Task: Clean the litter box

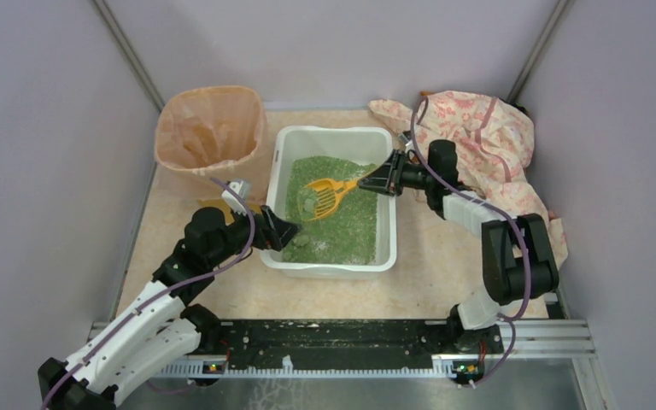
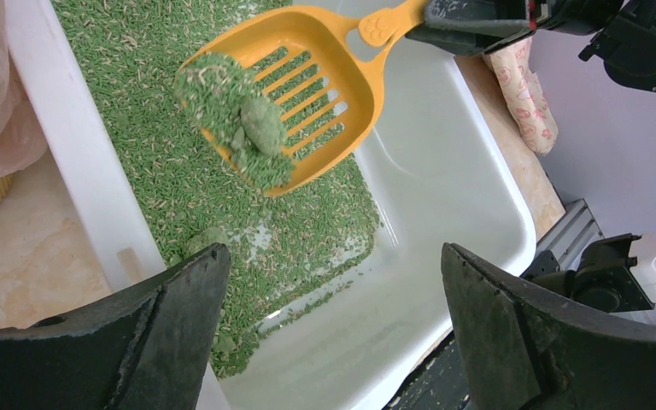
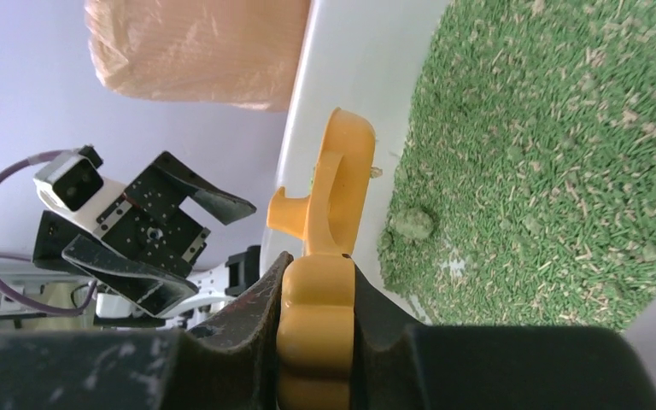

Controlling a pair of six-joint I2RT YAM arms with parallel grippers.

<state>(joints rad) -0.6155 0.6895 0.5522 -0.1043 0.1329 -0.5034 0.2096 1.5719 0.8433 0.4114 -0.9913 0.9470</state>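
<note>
The white litter box point(image 1: 389, 195) with green litter point(image 1: 346, 224) sits mid-table. My right gripper point(image 1: 390, 177) is shut on the handle of the orange-yellow scoop point(image 1: 328, 196), held over the litter with a clump and loose litter in its bowl point(image 2: 256, 124). The right wrist view shows the handle point(image 3: 318, 333) pinched between the fingers. My left gripper point(image 1: 288, 232) is open and empty at the box's near left rim; its fingers point(image 2: 171, 329) hover above the box. Another clump point(image 3: 413, 224) lies in the litter near the bare box floor point(image 2: 427, 213).
A round bin lined with a peach bag point(image 1: 211, 128) stands at the back left, next to the box. A floral cloth point(image 1: 487, 128) lies at the back right under the right arm. Grey walls close in on both sides.
</note>
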